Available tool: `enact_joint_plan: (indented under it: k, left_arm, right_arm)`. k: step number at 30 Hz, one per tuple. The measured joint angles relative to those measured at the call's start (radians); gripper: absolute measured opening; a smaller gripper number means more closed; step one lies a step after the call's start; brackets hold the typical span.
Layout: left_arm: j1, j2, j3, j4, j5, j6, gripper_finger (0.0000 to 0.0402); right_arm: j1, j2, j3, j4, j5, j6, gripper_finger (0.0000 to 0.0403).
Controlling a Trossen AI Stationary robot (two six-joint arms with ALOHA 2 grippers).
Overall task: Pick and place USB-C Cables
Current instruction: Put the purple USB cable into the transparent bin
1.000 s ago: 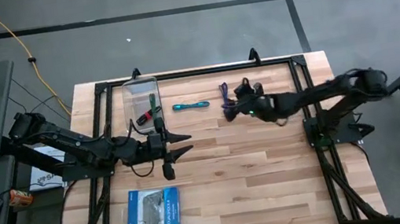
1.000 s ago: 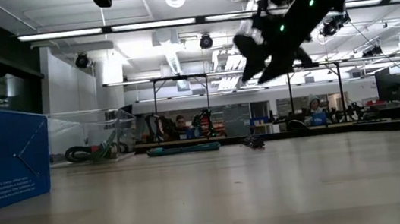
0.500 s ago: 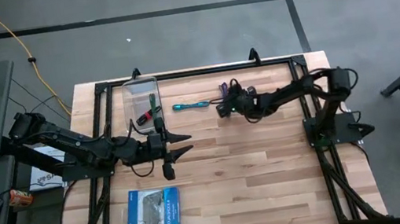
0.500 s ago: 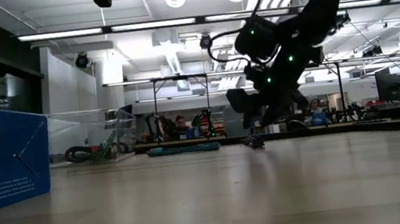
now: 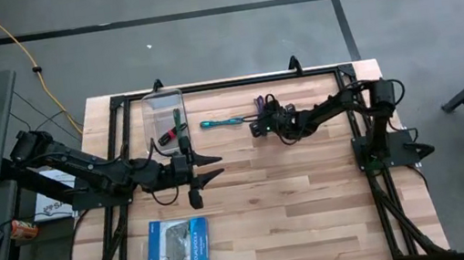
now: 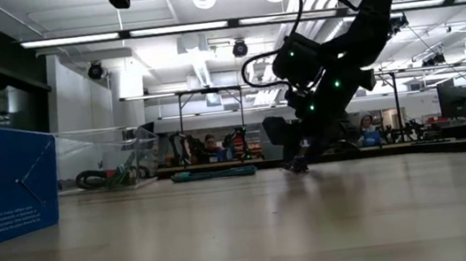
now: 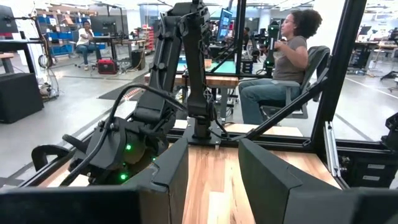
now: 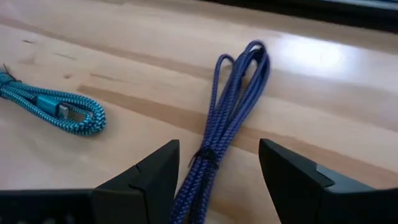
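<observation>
The right pincer (image 8: 214, 171) sits low over the purple cable (image 8: 227, 109), its fingers spread to either side of the bundle and not closed on it. In the high view this right pincer (image 5: 260, 122) is at the far side of the tabletop (image 5: 297, 194), right of the clear bin (image 5: 165, 117), with the purple cable (image 5: 260, 105) at its tip. The teal-blue cable (image 5: 221, 123) lies flat between the clear bin and the purple cable, just beside the latter (image 8: 53, 109). The green cable and a red-black one rest inside the clear bin. The left pincer (image 5: 206, 169) hovers near the clear bin on its nearer side, fingers spread, holding nothing. A blue-and-white packet (image 5: 177, 247) lies well nearer than the clear bin, by the tabletop's front edge
</observation>
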Motion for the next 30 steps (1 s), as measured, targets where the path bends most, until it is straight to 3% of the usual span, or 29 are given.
enact_joint_plan:
  k: [18,23,30]
  left_arm:
    - [0.000,0.000,0.000,-0.014,0.000,0.000,0.0122]
    - [0.000,0.000,0.000,-0.014,0.000,0.000,0.0122]
    - [0.000,0.000,0.000,-0.014,0.000,0.000,0.0122]
  right_arm:
    - [0.001,0.062,0.000,0.061,-0.007,-0.003,0.0193]
    - [0.000,0.062,0.000,0.052,-0.002,-0.005,0.0151]
    - [-0.001,0.063,0.001,0.057,-0.020,-0.065,0.0048]
